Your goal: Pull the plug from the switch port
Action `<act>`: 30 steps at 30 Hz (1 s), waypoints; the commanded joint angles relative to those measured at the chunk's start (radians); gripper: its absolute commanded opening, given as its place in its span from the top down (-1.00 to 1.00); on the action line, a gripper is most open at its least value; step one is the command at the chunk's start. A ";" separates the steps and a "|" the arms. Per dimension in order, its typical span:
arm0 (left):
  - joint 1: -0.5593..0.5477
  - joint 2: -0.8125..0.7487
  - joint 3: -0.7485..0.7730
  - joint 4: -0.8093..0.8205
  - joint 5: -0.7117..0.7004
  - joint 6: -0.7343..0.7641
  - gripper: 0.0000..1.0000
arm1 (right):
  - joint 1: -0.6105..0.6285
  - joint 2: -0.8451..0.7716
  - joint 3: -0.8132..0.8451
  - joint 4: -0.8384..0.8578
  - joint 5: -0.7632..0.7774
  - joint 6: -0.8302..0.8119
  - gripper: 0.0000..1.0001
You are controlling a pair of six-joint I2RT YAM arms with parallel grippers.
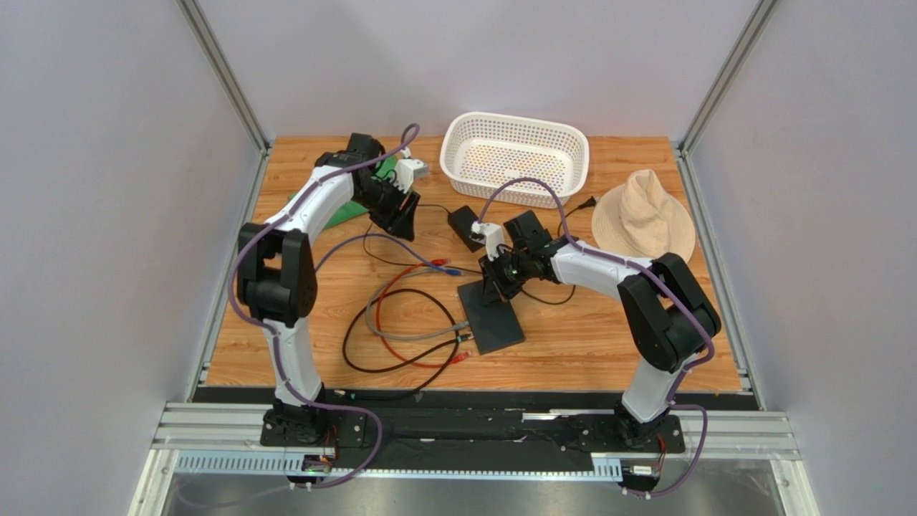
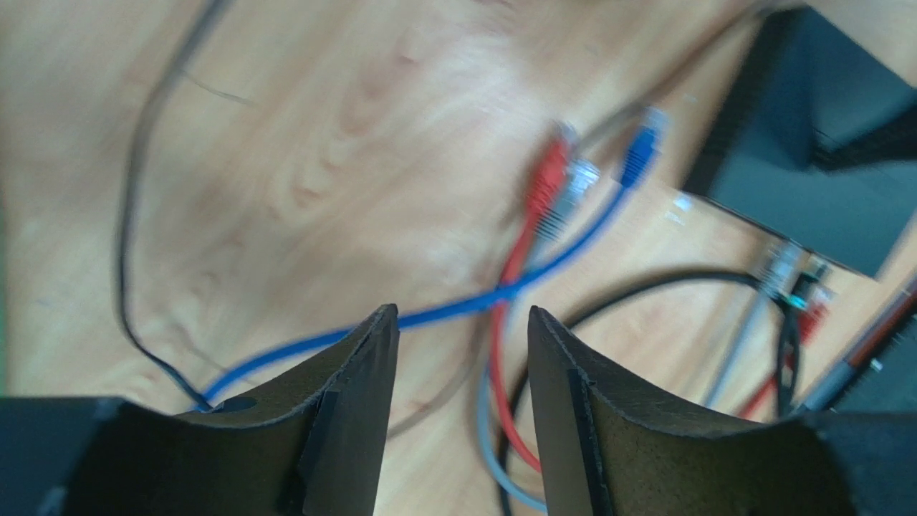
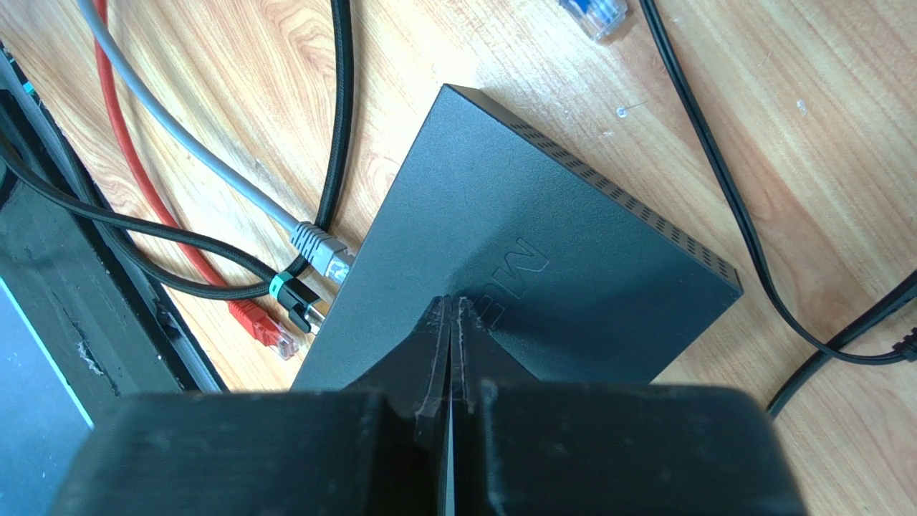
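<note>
The switch [image 1: 492,314] [image 3: 538,242] is a flat matte-black slab lying on the wooden table. My right gripper [image 1: 498,284] [image 3: 452,302] is shut, its tips resting on the switch's top face. A grey plug [image 3: 321,249], a black plug with a teal band [image 3: 293,296] and a red plug [image 3: 262,325] lie at the switch's left edge; I cannot tell whether any sits in a port. My left gripper [image 1: 401,219] [image 2: 461,312] hangs open and empty above the table, back left of the switch [image 2: 818,161]. A blue plug [image 2: 642,151] [image 3: 593,13] lies loose beside another red plug [image 2: 549,183].
Red, grey, black and blue cables loop across the table left of the switch. A small black power brick [image 1: 467,226] with a thin cord lies behind it. A white basket [image 1: 517,157] stands at the back, a beige hat [image 1: 644,215] at the right, a green object [image 1: 347,211] beside the left arm.
</note>
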 commanded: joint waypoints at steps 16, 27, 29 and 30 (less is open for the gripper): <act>-0.095 -0.141 -0.400 0.109 0.257 -0.164 -0.14 | -0.006 0.028 -0.034 0.041 0.132 -0.025 0.99; -0.037 -0.023 -0.322 0.015 0.087 -0.144 -0.11 | -0.006 0.010 -0.049 0.053 0.136 -0.022 0.98; -0.036 -0.004 -0.258 0.001 0.026 -0.155 -0.11 | -0.006 0.008 -0.049 0.054 0.138 -0.025 0.98; -0.031 0.007 -0.230 -0.011 0.001 -0.152 -0.11 | -0.006 0.005 -0.049 0.054 0.138 -0.025 0.98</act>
